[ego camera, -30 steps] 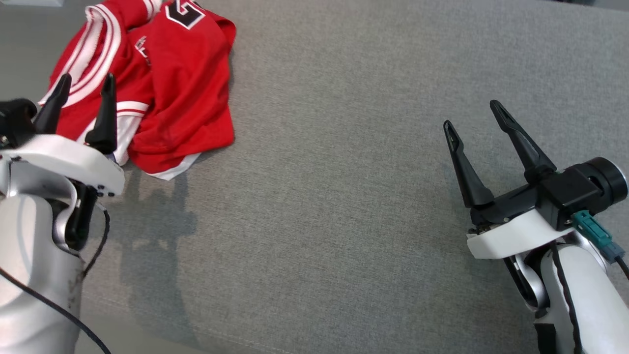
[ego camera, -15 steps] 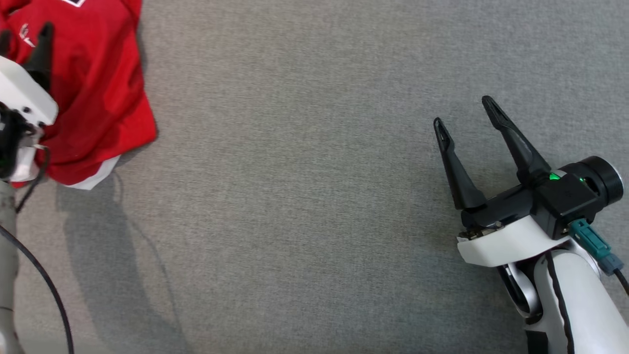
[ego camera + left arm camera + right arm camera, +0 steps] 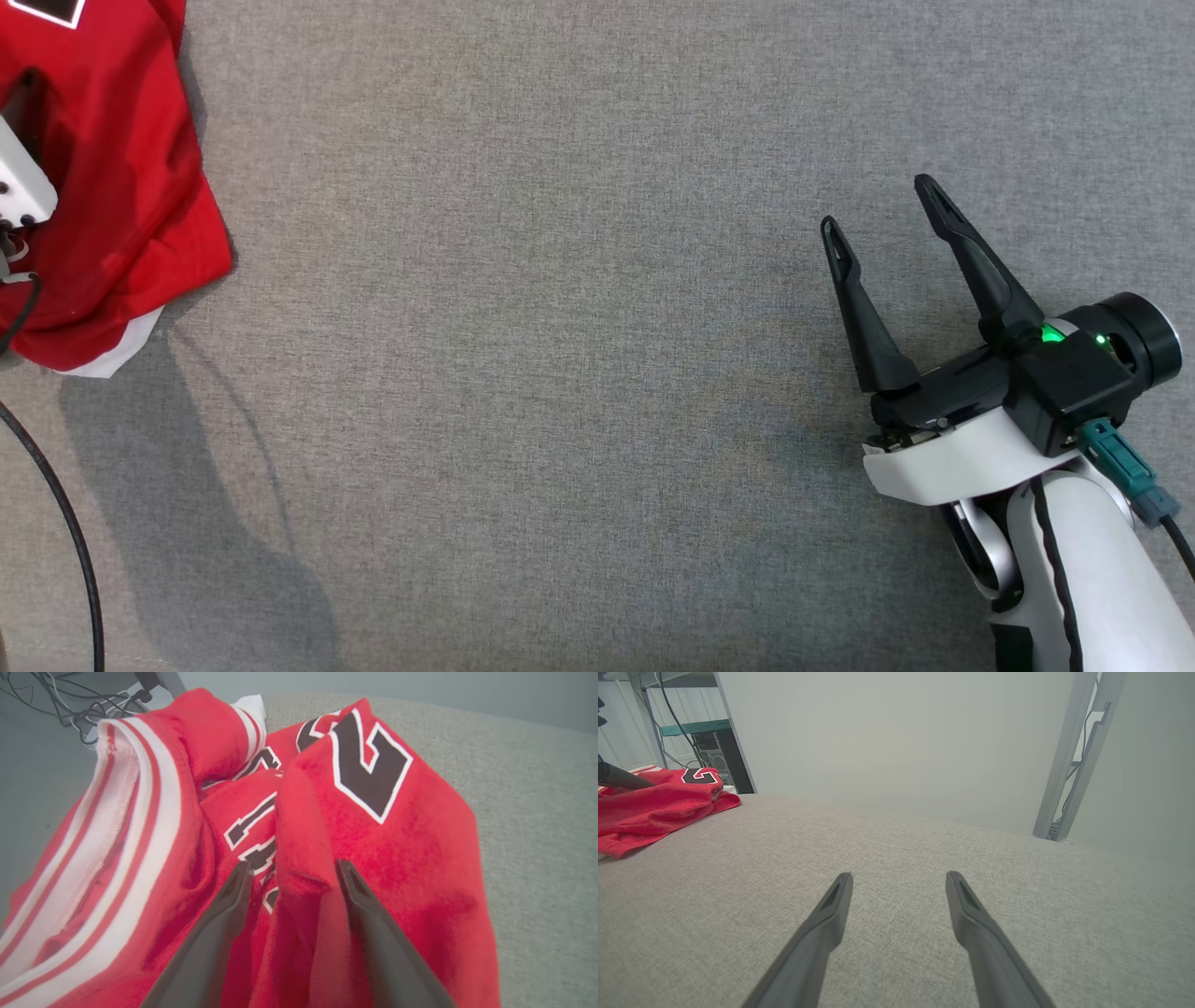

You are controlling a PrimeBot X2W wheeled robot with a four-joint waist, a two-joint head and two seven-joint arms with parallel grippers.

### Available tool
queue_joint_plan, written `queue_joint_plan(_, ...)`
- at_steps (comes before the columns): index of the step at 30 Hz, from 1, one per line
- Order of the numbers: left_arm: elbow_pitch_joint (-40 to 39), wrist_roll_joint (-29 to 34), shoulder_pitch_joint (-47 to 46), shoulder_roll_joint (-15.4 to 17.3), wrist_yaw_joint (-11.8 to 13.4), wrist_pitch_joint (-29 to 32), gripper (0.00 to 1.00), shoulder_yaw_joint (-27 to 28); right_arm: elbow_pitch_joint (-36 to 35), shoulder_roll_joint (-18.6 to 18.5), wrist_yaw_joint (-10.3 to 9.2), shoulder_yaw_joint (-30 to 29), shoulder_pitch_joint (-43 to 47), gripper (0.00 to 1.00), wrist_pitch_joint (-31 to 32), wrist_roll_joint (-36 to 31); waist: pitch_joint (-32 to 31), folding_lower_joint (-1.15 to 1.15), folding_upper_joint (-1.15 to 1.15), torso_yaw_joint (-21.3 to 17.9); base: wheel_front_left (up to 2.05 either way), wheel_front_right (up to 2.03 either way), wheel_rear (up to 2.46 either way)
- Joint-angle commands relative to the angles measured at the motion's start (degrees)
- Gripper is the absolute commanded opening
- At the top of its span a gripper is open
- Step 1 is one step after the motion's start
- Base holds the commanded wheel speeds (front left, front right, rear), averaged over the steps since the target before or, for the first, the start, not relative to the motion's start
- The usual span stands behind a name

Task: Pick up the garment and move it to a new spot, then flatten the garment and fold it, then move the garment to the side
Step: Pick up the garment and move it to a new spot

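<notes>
The garment is a red jersey (image 3: pixel 121 168) with white stripes and black numerals, lying crumpled at the upper left of the head view. In the left wrist view my left gripper (image 3: pixel 293 865) is open, low over the jersey (image 3: pixel 397 858). A raised fold of red cloth sits between its fingers. Its white wrist housing (image 3: pixel 21 182) shows at the head view's left edge. My right gripper (image 3: pixel 878 203) stands open over bare fabric far to the right, with nothing between its fingers (image 3: pixel 899 876). From there the jersey (image 3: pixel 654 802) lies far left.
A wide grey fabric surface (image 3: pixel 560 327) carries everything. A black cable (image 3: pixel 65 523) trails at the lower left. Beyond the surface stand a shelf with a computer and cables (image 3: pixel 710 751) and a grey metal post (image 3: pixel 1069 765) against a pale wall.
The head camera has swung, sliding the jersey toward the picture's left edge. My left gripper has reached forward from the jersey's near edge to over the cloth. The right gripper has come down and shifted a little.
</notes>
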Motion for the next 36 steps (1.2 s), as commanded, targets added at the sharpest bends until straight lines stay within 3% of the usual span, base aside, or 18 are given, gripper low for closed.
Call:
queue_joint_plan(1,0.79,-0.34,-0.69,0.28,-0.21,-0.13,0.00,-0.05,0.12,-0.02,-0.03,0.01,-0.29,1.00,-0.55,-0.13,-0.20,0.00,0.00,0.01,0.00,0.00,0.00)
queue_joint_plan(6,2.59,-1.10,-1.85,-0.04,-0.94,-2.84,0.00,0.00,0.67,0.02,-0.04,-0.31,0.21,1.00,-0.63,-0.26,-1.50,0.00,0.00,0.43,0.00,0.00,0.00)
queue_joint_plan(11,1.78,-1.63,-2.01,-0.25,-1.21,-10.37,0.00,0.63,1.87,0.19,-0.04,-0.26,0.52,1.00,-1.41,0.43,-4.04,0.00,0.00,0.88,0.00,0.00,0.00)
queue_joint_plan(20,-4.72,-2.41,-1.30,-0.58,-2.50,-21.12,0.00,0.30,5.79,1.11,-0.04,-0.35,1.27,1.00,-3.59,2.44,-11.56,0.00,0.00,1.48,0.00,0.00,0.00)
queue_joint_plan(28,-15.54,-3.61,-0.14,-1.91,-2.24,-23.21,0.00,-0.01,8.42,1.66,-0.03,-0.75,1.58,1.00,-4.76,4.29,-16.61,0.00,0.00,1.40,0.00,0.00,0.00)
queue_joint_plan(36,-34.92,-6.49,4.50,-6.73,0.14,-16.86,0.00,-1.52,10.17,1.83,-0.04,-1.91,1.74,1.00,-5.69,5.87,-20.51,0.00,0.00,-1.57,0.00,0.00,0.00)
